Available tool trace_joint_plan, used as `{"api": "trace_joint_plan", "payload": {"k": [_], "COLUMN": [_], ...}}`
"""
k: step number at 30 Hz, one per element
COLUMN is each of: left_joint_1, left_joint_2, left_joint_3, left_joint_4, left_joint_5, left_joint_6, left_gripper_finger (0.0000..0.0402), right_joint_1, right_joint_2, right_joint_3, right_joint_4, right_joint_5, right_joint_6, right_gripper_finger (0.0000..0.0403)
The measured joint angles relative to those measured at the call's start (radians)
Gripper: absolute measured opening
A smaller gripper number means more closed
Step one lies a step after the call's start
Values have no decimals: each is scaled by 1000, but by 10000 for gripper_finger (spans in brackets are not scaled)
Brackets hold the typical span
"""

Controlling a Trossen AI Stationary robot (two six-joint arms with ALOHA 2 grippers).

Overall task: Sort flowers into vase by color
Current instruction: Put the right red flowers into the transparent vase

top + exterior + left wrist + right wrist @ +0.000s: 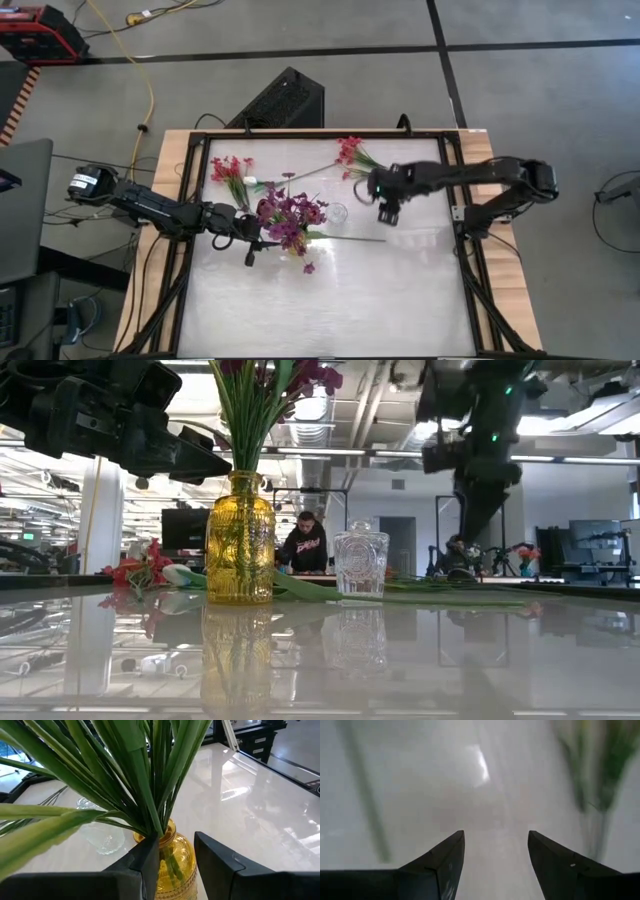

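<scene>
A yellow glass vase [240, 545] stands left of the table's middle and holds a bunch of purple-magenta sprigs [290, 215]. Their green stems [150, 785] rise from its neck. An empty clear glass vase [338, 213] stands just to its right. Red-pink sprigs [230, 168] lie flat near the far left. Another red sprig [350, 150] lies at the far middle, its green stems running rightward. My left gripper [176, 865] is open, close to the yellow vase's neck [175, 855] on its near left side. My right gripper [388, 212] is open above bare table, right of the clear vase.
A thin green stem [350, 238] lies on the table near the clear vase. One purple bloom [308, 268] of the bunch hangs nearer than the yellow vase. A dark frame [460, 200] borders the glossy white table. A person sits in the room beyond the far edge [303, 545].
</scene>
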Motion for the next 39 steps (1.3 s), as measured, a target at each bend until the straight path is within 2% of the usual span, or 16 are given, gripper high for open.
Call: {"api": "trace_joint_plan", "payload": {"k": [5,9,13,20,26,28,30,33,36,39], "left_joint_1": [0,0,0,0,0,0,0,0,0,-1], "left_joint_2": [0,0,0,0,0,-4,-32,-109,-220,-337], "left_joint_3": [0,0,0,0,0,1,1,19,49,52], "left_joint_4": [0,0,-4,-9,-22,-64,-171,-366,-502,-605], "left_joint_5": [0,0,2,0,0,-7,-35,-93,-109,-138], "left_joint_6": [-2,-1,-1,1,0,-11,-35,-88,-156,-212], "left_gripper_finger": [114,114,114,114,114,114,114,114,114,114], "right_joint_1": [-198,-344,-451,-535,-539,-532,-519,-501,-484,-465], "right_joint_2": [2,24,72,218,312,321,315,287,231,148], "right_joint_3": [0,-3,-3,-4,1,1,0,-5,-7,-6], "right_joint_4": [-42,-42,-39,29,85,83,76,61,53,43], "right_joint_5": [-2,-73,-94,-86,5,9,9,8,8,-13], "right_joint_6": [-140,-225,-279,-391,-436,-459,-462,-454,-427,-368], "right_gripper_finger": [244,244,244,244,240,223,190,114,31,23]}}
